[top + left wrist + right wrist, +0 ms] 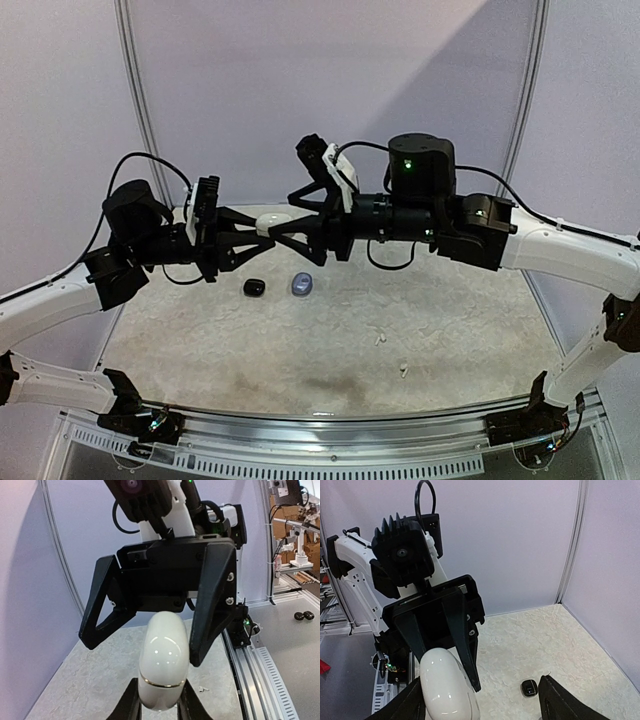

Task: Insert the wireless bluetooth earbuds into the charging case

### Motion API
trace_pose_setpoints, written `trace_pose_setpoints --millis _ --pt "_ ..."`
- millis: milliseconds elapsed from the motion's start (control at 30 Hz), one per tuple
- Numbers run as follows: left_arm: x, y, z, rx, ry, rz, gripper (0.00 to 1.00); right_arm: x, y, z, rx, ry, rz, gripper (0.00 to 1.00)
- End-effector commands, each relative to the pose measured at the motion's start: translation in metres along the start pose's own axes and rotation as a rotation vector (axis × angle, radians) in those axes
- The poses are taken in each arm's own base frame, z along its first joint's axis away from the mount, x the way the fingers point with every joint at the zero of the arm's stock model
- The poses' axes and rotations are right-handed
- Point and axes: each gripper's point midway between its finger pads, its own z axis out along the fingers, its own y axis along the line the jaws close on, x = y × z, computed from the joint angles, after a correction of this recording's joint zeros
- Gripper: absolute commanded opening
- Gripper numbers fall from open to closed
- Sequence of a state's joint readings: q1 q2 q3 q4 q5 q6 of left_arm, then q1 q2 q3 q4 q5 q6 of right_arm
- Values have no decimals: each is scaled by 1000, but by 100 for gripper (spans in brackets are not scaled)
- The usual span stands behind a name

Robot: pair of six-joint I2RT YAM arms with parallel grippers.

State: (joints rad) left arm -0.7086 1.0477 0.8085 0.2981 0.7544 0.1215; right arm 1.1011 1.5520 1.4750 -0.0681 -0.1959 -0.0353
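A white pebble-shaped charging case (pixel 272 221) is held in mid-air above the table's far side. My left gripper (pixel 258 232) is shut on its lower end; in the left wrist view the case (pixel 164 662) stands between my fingers (pixel 131 706), its gold seam closed. My right gripper (pixel 287 216) faces it, open, with one jaw on each side of the case's other end and not gripping. In the right wrist view the case (pixel 447 685) sits near my left finger (pixel 409 706). Two tiny white earbuds (pixel 380 338) (pixel 403 370) lie loose on the table.
A black case (pixel 254 287) and a blue-grey case (pixel 302 283) lie on the table below the grippers. The black case also shows in the right wrist view (pixel 529 687). A white earbud (pixel 202 688) lies near the rail. Flat walls enclose the table.
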Motion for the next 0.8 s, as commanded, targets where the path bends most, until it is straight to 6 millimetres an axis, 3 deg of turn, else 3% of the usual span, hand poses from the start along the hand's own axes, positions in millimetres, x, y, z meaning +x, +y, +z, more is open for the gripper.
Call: trace_pose_setpoints --millis 0,200,533,767 --pt "4 -20 1 94 8 44 0 15 -21 5 102 69 -11 76" --pt "19 -27 0 128 48 48 0 7 -29 2 138 47 -8 75" --pt "24 -29 -1 132 66 31 0 10 -35 6 163 34 35 71" --pt "22 -28 -2 116 45 18 0 25 -40 9 174 78 44 71"
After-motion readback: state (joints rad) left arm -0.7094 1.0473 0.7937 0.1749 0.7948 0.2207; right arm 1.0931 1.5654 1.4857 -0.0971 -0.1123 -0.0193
